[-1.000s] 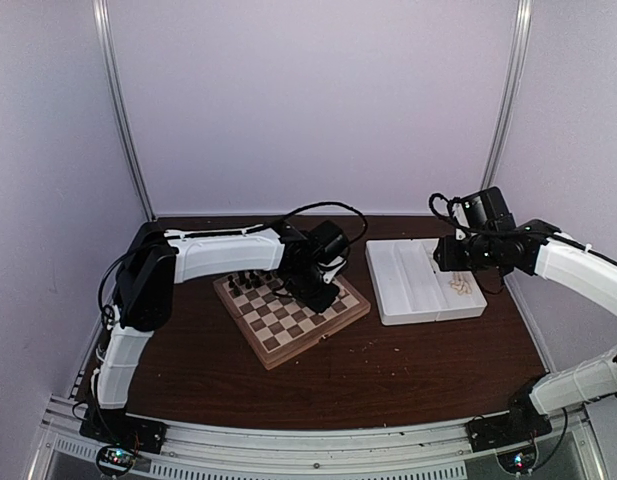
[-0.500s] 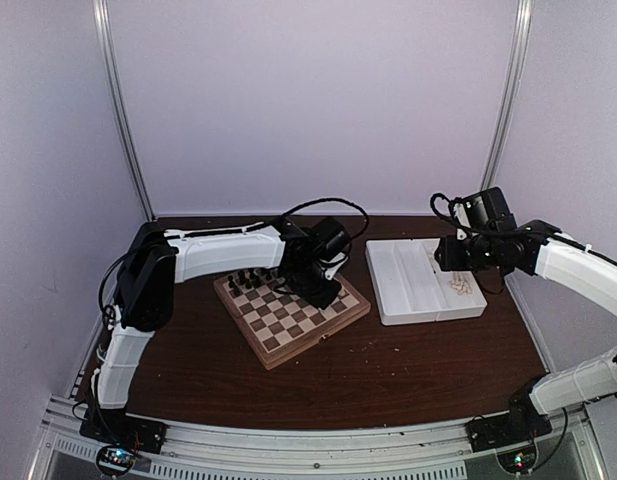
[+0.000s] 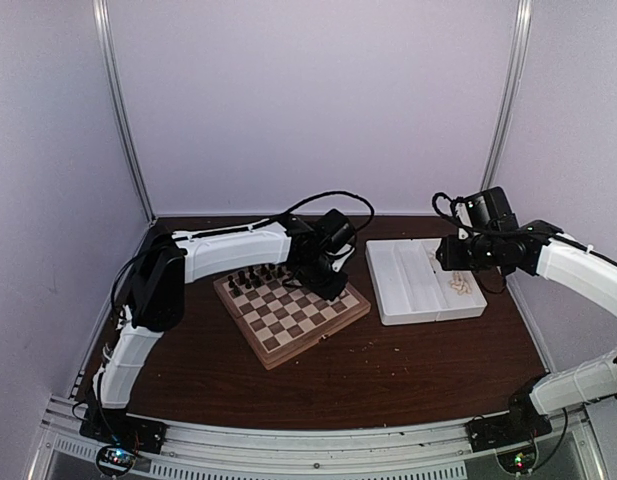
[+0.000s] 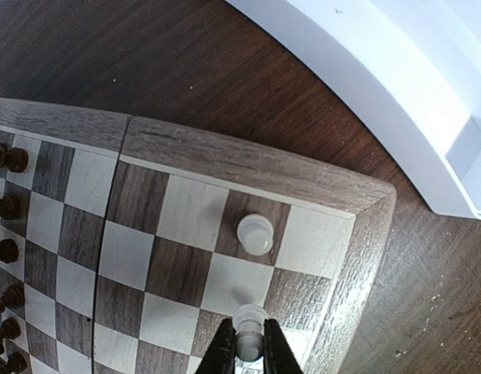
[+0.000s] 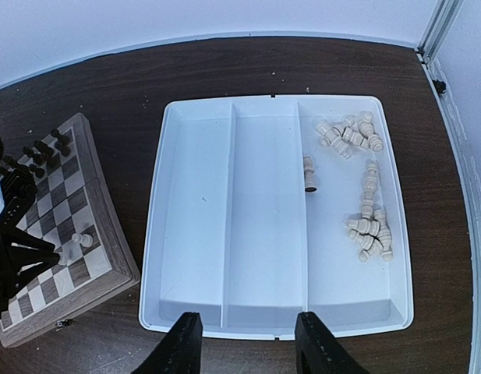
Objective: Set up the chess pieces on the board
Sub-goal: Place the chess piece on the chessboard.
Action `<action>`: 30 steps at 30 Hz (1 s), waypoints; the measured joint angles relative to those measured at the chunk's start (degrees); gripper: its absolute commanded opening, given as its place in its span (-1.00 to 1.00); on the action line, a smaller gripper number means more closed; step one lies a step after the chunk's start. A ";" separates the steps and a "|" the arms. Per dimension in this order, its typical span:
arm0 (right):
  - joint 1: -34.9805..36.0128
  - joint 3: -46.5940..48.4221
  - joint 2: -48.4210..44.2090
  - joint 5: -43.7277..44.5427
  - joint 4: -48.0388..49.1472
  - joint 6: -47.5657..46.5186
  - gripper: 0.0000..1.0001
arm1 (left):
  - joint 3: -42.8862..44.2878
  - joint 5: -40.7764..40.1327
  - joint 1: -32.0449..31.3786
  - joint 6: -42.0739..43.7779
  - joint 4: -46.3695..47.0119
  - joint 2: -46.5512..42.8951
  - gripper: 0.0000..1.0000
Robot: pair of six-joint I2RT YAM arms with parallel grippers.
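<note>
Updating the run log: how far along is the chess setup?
Early. Done: dark pieces lined up on the board, one white piece standing. In hand: left gripper shut on a second piece at the board's edge. Left: the pile of white pieces in the tray, right gripper open above it.

Wears smooth white tubular shells along the left arm (image 3: 228, 255) and right arm (image 3: 578, 270), broken by boxy black joint housings (image 3: 156, 290). Trails thin black cables (image 3: 328, 197) by the wrists. Ends in matt black fingers, flat and tapered on both the left gripper (image 4: 245, 327) and the right gripper (image 5: 248, 319). Sits on black base plates (image 3: 123, 430).
</note>
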 measured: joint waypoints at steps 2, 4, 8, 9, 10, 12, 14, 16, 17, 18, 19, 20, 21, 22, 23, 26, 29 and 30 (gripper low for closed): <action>-0.04 -0.09 -0.22 0.00 -0.02 0.00 -0.13 | 0.46 0.00 0.07 0.17 0.00 0.33 -0.77; -0.07 -0.15 -0.33 0.00 0.00 0.00 -0.12 | 0.90 0.00 0.13 0.35 0.02 0.72 -0.76; -0.22 -0.17 -0.35 -0.02 0.00 0.00 -0.13 | 1.11 -0.02 0.31 0.61 0.04 1.38 -0.76; -0.26 -0.17 -0.35 -0.02 0.00 0.00 -0.13 | 1.20 -0.02 0.35 0.70 0.02 1.64 -0.75; -0.26 -0.17 -0.35 -0.02 0.00 0.00 -0.12 | 1.40 -0.02 0.44 0.76 -0.02 1.97 -0.74; -0.26 -0.15 -0.35 -0.04 0.00 0.00 -0.12 | 1.86 -0.04 0.50 0.79 0.20 2.32 -0.63; -0.28 -0.17 -0.35 -0.04 0.00 0.00 -0.13 | 1.92 -0.04 0.61 0.98 0.15 2.32 -0.46; -0.33 -0.17 -0.35 -0.04 0.00 0.00 -0.12 | 1.95 -0.07 0.70 1.29 0.15 2.34 -0.28; -0.33 -0.17 -0.35 -0.04 0.02 0.00 -0.12 | 1.97 -0.09 0.76 1.44 0.13 2.34 -0.20; -0.35 -0.17 -0.33 -0.07 0.02 0.00 -0.12 | 2.01 -0.09 0.76 1.38 0.13 2.34 -0.13; -0.37 -0.17 -0.33 -0.13 0.02 0.00 -0.12 | 2.03 -0.07 0.81 1.38 0.15 2.34 -0.07; -0.37 -0.15 -0.33 -0.15 0.02 0.00 -0.12 | 2.03 -0.09 0.81 1.44 0.15 2.34 -0.04; -0.37 -0.15 -0.33 -0.17 0.02 0.00 -0.12 | 2.03 -0.07 0.81 1.42 0.13 2.34 -0.01; -0.37 -0.17 -0.33 -0.20 0.02 0.00 -0.12 | 2.03 -0.07 0.81 1.44 0.11 2.34 0.03; -0.37 -0.15 -0.33 -0.20 0.02 0.00 -0.12 | 2.03 -0.04 0.81 1.44 0.09 2.34 0.06; -0.46 -0.15 -0.17 -0.20 0.00 -0.09 -0.12 | 2.05 -0.04 0.81 1.57 -0.04 2.29 0.12; -0.68 -0.11 0.57 -0.15 -0.35 -0.28 -0.13 | 1.88 -0.04 0.81 2.10 -0.04 1.75 0.15; -0.76 -0.02 0.98 -0.15 -0.74 -0.39 -0.15 | 1.66 -0.04 0.81 2.29 -0.07 1.27 0.16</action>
